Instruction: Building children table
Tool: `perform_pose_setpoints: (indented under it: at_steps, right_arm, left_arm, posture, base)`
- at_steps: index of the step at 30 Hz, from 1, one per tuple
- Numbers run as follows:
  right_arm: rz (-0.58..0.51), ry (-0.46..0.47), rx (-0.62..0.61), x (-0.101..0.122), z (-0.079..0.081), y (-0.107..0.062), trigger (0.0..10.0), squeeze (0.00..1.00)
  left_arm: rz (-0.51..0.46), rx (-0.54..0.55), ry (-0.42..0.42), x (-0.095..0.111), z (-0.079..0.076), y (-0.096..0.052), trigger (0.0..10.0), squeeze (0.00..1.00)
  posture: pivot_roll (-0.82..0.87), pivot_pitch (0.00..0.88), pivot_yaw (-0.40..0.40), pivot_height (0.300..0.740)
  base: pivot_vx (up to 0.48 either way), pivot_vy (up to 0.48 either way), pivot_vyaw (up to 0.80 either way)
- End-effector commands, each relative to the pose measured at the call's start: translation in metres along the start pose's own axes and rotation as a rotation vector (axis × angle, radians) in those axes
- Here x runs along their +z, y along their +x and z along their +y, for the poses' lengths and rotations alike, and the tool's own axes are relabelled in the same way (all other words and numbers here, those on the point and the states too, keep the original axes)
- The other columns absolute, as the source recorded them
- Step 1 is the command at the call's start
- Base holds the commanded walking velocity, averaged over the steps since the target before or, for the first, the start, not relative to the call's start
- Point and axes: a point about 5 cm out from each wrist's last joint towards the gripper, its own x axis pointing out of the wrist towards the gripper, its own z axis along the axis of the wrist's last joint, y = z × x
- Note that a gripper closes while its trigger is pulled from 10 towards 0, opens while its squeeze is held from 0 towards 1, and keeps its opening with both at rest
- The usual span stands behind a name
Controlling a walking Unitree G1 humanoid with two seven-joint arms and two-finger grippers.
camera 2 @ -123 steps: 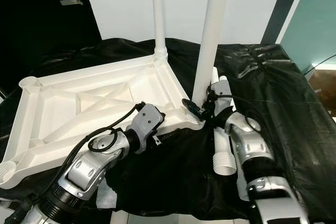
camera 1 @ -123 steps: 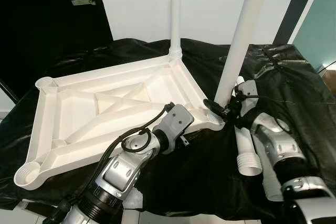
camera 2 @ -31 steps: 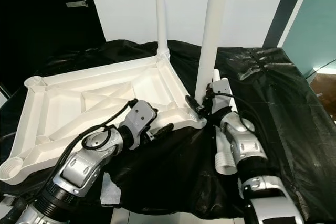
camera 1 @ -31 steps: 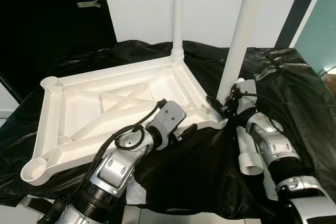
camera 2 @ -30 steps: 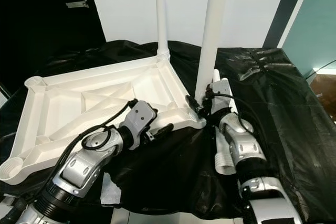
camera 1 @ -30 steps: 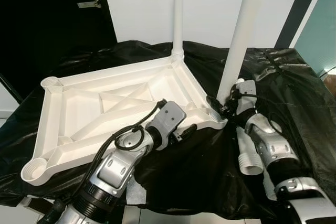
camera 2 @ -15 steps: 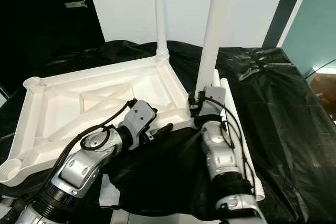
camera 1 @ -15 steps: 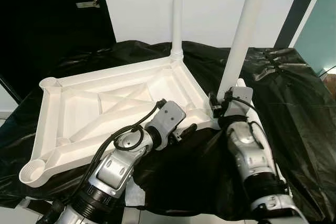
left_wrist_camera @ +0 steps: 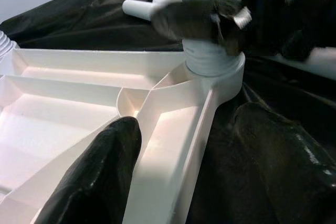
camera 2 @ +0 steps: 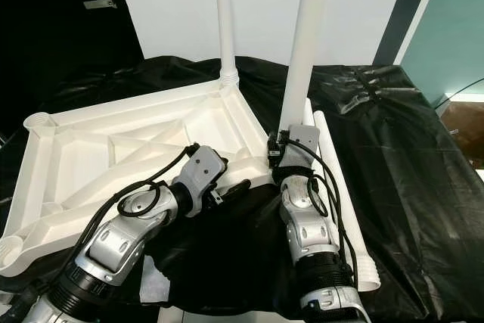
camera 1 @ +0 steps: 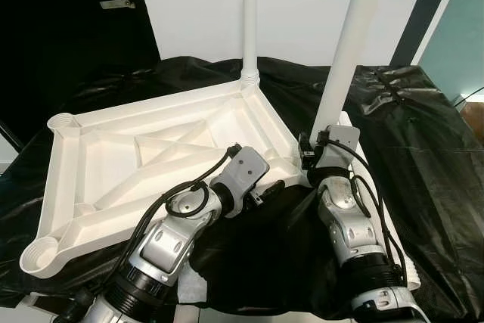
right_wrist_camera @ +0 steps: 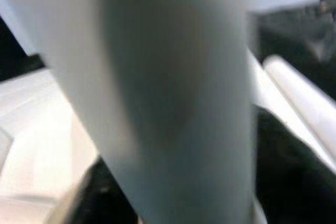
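The white tabletop [camera 1: 98,164] lies upside down on a black cloth. One white leg [camera 1: 249,20] stands in its far corner socket. A thicker-looking leg [camera 1: 349,51] stands in the near right socket [left_wrist_camera: 212,69]. My right gripper [camera 1: 311,153] is shut around the base of this leg, which sits between the dark fingers [right_wrist_camera: 286,171] in the right wrist view. My left gripper [camera 1: 266,187] straddles the tabletop's near rim [left_wrist_camera: 173,150], one finger [left_wrist_camera: 97,174] inside the rim and the other outside on the cloth. Two loose legs [camera 2: 342,187] lie to the right.
The black cloth [camera 1: 431,156] covers the whole work surface and hangs over its front edge. A dark door [camera 1: 68,28] is at the back left, and a white wall behind. A white sheet [camera 1: 195,284] peeks out below the front edge.
My right forearm has swung from the right side round to the front of the leg, its wrist turning about the leg's base. One loose leg shows more fully, the other less. The left gripper has stayed on the rim.
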Motion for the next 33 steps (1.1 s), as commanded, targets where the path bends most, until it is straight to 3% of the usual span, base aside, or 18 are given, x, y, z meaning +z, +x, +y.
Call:
perform_pose_setpoints:
  at_steps: [1,5,10,14,15,23,24,26,31,32,33]
  right_arm:
    - [0.001,-0.004,0.017,-0.002,0.0,-0.002,10.0,1.0]
    - [-0.024,0.005,0.073,0.001,-0.007,-0.005,10.0,1.0]
    - [-0.047,-0.029,0.224,0.007,-0.033,-0.008,10.0,1.0]
    - [-0.052,-0.062,0.301,0.01,-0.043,-0.008,10.0,1.0]
    - [-0.039,-0.057,0.34,0.012,-0.049,-0.006,10.0,0.0]
    - [-0.024,-0.123,0.51,0.022,-0.061,0.004,10.0,0.0]
    - [0.0,-0.157,0.605,0.024,-0.055,0.01,10.0,0.0]
    - [0.018,-0.181,0.669,0.025,-0.051,0.014,10.0,0.0]
    - [0.043,-0.223,0.757,0.026,-0.043,0.02,10.0,0.0]
    - [0.05,-0.225,0.77,0.026,-0.041,0.024,5.4,0.0]
    - [0.05,-0.225,0.77,0.026,-0.041,0.024,5.4,0.0]
  left_arm:
    - [0.004,-0.058,0.006,0.001,-0.003,-0.001,10.0,0.0]
    - [0.003,-0.059,0.003,0.001,-0.004,-0.002,10.0,0.0]
    - [0.007,-0.056,0.002,-0.001,-0.003,-0.005,10.0,0.0]
    - [0.008,-0.052,0.002,-0.001,-0.002,-0.005,10.0,0.0]
    - [0.008,-0.05,0.001,-0.001,-0.002,-0.004,10.0,0.0]
    - [0.005,-0.052,0.003,-0.001,-0.002,-0.003,10.0,0.0]
    - [0.002,-0.053,0.006,0.0,-0.002,-0.002,10.0,0.0]
    - [0.001,-0.053,0.007,0.001,-0.002,-0.002,10.0,0.0]
    - [-0.003,-0.052,0.012,0.002,0.0,-0.001,10.0,0.0]
    - [-0.003,-0.049,0.015,0.002,0.0,-0.002,10.0,0.0]
    - [-0.003,-0.049,0.015,0.002,0.0,-0.002,10.0,0.0]
  posture:
    - [-0.05,0.0,0.024,0.74]
    - [-0.05,0.0,0.024,0.74]
    - [-0.04,0.0,0.019,0.74]
    - [-0.05,0.0,0.019,0.74]
    - [-0.05,0.0,0.018,0.74]
    - [-0.05,0.0,0.02,0.74]
    - [-0.04,0.0,0.019,0.74]
    - [-0.04,0.0,0.019,0.74]
    - [-0.04,0.0,0.019,0.74]
    - [-0.03,0.0,0.017,0.74]
    - [-0.03,0.0,0.017,0.74]
  base:
    - [0.0,0.0,0.0]
    - [0.0,0.0,0.0]
    - [0.0,0.0,0.0]
    - [0.0,0.0,0.0]
    - [0.0,0.0,0.0]
    - [0.0,0.0,0.0]
    - [0.0,0.0,0.0]
    - [0.0,0.0,0.0]
    - [0.0,0.0,0.0]
    - [0.0,0.0,0.0]
    - [0.0,0.0,0.0]
